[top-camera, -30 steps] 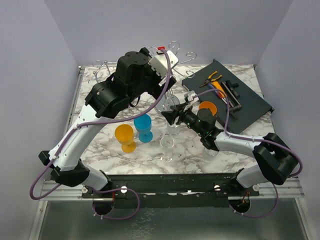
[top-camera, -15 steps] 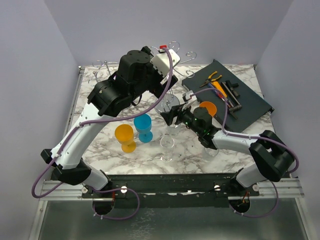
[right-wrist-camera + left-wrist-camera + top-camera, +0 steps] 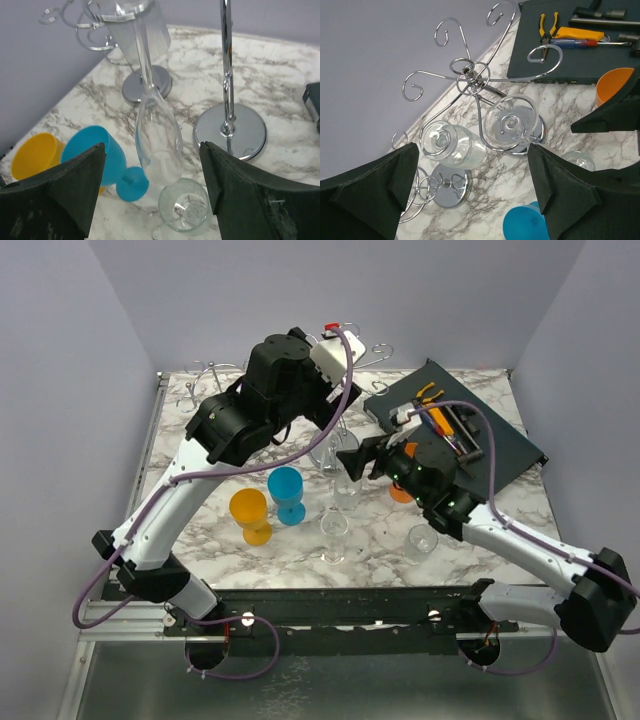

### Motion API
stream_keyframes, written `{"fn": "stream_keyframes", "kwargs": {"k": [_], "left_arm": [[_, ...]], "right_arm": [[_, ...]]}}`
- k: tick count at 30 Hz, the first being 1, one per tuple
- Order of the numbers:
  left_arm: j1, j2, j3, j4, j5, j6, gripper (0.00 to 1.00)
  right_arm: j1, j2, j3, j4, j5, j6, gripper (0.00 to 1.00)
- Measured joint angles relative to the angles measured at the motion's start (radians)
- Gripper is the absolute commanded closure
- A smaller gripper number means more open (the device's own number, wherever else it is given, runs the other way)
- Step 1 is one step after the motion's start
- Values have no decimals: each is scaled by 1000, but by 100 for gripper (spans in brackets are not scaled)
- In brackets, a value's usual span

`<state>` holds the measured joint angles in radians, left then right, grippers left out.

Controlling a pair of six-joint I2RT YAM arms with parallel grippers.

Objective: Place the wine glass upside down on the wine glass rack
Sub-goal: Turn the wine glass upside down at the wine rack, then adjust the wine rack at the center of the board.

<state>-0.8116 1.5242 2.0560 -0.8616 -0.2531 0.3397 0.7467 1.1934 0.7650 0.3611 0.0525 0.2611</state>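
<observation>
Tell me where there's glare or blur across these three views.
Left wrist: the hanging glasses are sharp, the chrome rack glints, the near fingers are soft and dark. Right wrist: the tall glass is clear, with bright reflections on the rack base. Top external: even, soft light; the clear glass nearly vanishes against the marble table.
</observation>
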Motion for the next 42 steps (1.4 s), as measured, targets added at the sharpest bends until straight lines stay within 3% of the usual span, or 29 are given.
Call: {"fn": "stream_keyframes", "kwargs": {"k": [9, 16, 22, 28, 38, 42], "left_arm": [[81, 124, 169, 8, -9, -99, 6], [123, 237, 256, 14, 13, -175, 5], [124, 312, 306, 16, 27, -220, 4], [138, 318, 306, 32, 39, -252, 4], [151, 391, 325, 64, 70, -273, 5], [151, 422, 326, 71, 71, -275, 6]], "right_arm": [[-12, -136, 312, -392, 118, 0, 14], [-116, 15, 693, -595, 170, 16, 14], [-328, 240, 917, -704, 74, 74, 16], [-452, 422, 1049, -770, -71, 133, 24], [-537, 618, 1222, -785, -304, 229, 31], [-537, 662, 1265, -797, -364, 246, 40]]}}
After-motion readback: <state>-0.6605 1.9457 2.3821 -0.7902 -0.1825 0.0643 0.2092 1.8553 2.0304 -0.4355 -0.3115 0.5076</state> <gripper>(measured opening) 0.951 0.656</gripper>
